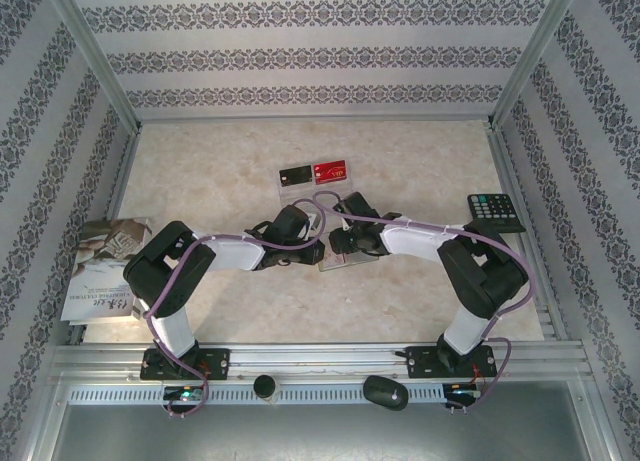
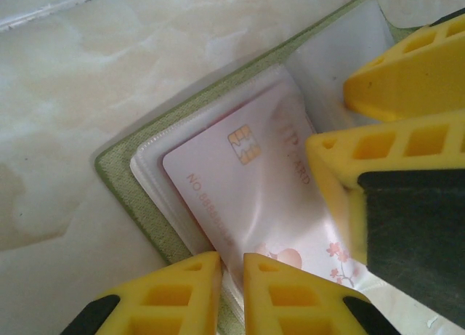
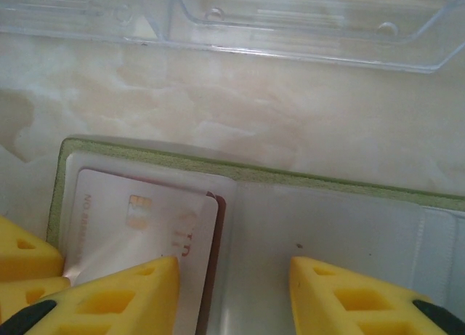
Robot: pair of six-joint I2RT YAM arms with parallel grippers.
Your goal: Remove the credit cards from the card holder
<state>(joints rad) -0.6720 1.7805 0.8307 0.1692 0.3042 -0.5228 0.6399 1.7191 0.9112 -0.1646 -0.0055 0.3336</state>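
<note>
here we see both arms meeting at the middle of the marble-look table (image 1: 430, 171), above the olive-green card holder (image 3: 254, 176), which lies open with its clear sleeves facing up. a pale pink card (image 2: 240, 197) with a gold chip sits in the left sleeve, with a darker card (image 3: 221, 226) just behind it. the left gripper (image 2: 232, 266) has its yellow jaws slightly apart over the holder's edge. the right gripper (image 3: 234, 269) has its jaws apart over the sleeves, gripping nothing. farther away a black card (image 1: 295, 175) and a red card (image 1: 331, 169) lie side by side. a calculator (image 1: 496, 212) is at the right, a booklet (image 1: 105, 266) at the left
</note>
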